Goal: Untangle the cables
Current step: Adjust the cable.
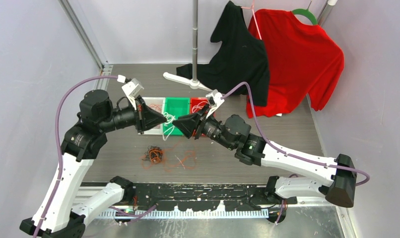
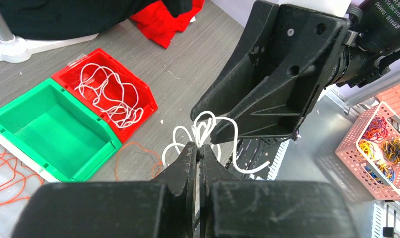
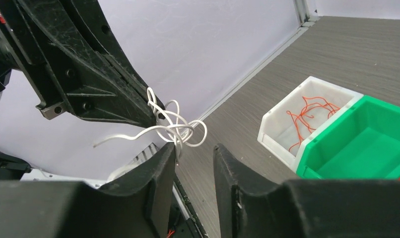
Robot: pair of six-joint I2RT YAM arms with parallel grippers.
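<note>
We hold the white cable clamped in the left tool, loops bunched at its tip for picking. Right tool sits opposite, jaws apart.

The left arm and right arm have white links, round black joints and a thin purple hose each. Black wedge-shaped shells, scuffed and dotted with screw holes, form the left gripper and right gripper.
</note>
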